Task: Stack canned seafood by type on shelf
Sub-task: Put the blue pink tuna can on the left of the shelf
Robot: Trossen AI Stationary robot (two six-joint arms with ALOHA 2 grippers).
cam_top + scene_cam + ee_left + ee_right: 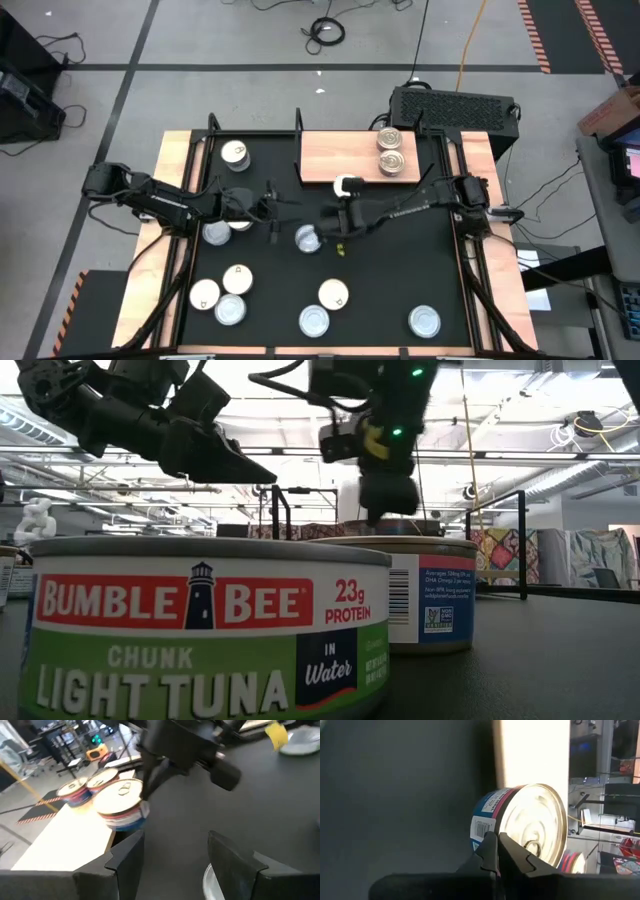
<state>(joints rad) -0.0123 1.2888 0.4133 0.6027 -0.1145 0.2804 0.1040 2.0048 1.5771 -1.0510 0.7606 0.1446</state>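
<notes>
Two tins (390, 150) are crowding the shelf (330, 150) by its right edge; its left half is lying free.

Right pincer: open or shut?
Shut. The right pincer has its fingers pressed together with no gap, empty, just behind a tin at the shelf edge.

Bright overhead glare, blurred wrist views

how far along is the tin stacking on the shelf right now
Early. Done: two gold-top tins sit on the shelf. In hand: the shut right tool is at a third tin by the shelf's front edge. Left: about nine tins on the black mat; the open left tool waits.
</notes>
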